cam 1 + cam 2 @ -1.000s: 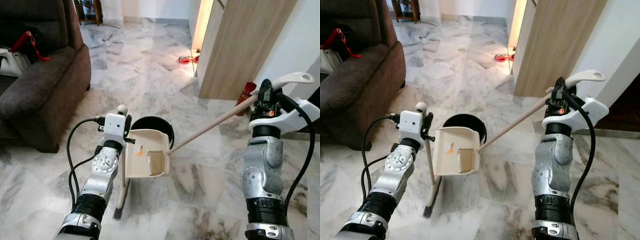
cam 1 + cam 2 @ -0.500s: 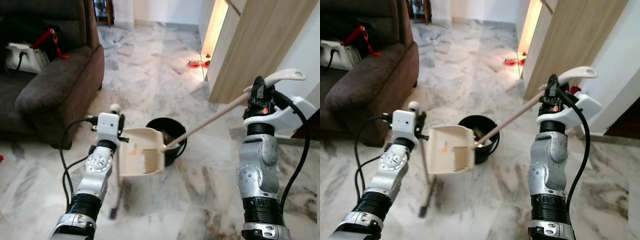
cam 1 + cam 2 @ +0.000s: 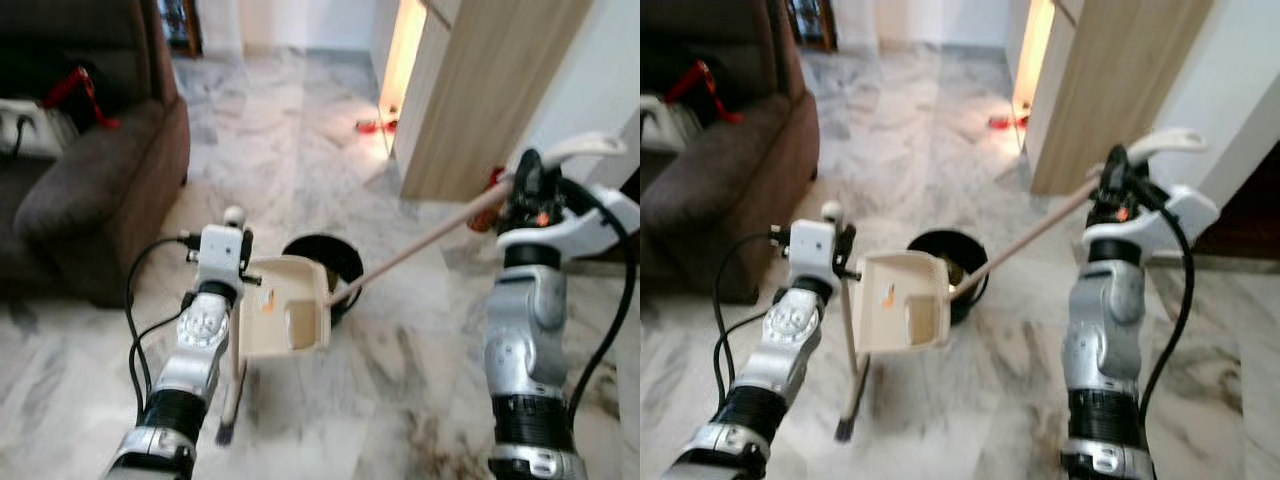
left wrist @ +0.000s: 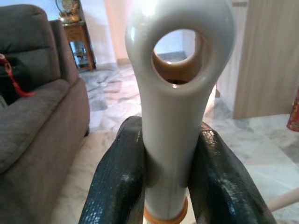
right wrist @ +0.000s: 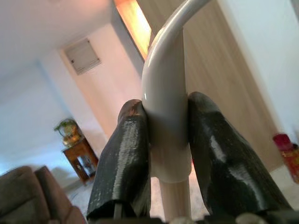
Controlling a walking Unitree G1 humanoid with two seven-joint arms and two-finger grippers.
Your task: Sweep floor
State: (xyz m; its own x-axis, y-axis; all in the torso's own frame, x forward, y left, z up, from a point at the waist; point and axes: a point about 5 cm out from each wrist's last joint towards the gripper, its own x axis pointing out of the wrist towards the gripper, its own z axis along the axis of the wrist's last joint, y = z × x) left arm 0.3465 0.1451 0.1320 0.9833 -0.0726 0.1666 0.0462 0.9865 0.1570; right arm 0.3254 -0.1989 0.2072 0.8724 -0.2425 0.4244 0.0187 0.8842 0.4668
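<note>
Your left gripper (image 4: 166, 186) is clamped on the white handle of the broom (image 3: 285, 320); both black fingers (image 4: 117, 182) press the handle's sides just below its hanging hole. The cream dustpan is lifted off the marble floor (image 3: 400, 370), tilted with its open mouth away from the black bin (image 3: 325, 262) and its far edge overlapping the bin's near rim. A thin upright pole with a dark tip (image 3: 226, 432) runs down beside the dustpan to the floor; it belongs to the broom.

Your right gripper (image 5: 168, 154) is closed around the white top grip of the dustpan's handle (image 3: 430, 240), fingers (image 5: 124, 158) tight on either side where the grip meets the pale wooden stick. The stick slants down from the raised right arm to the dustpan, its low end joined to the dustpan's edge. The broom head is at the low end of the upright pole.

A brown sofa (image 3: 80, 190) stands to the robot's left with a white item and a red strap (image 3: 65, 85) on it. A wooden door panel (image 3: 480, 90) stands ahead on the right, a red object (image 3: 372, 126) on the floor beyond it. The head views are slightly blurred.
</note>
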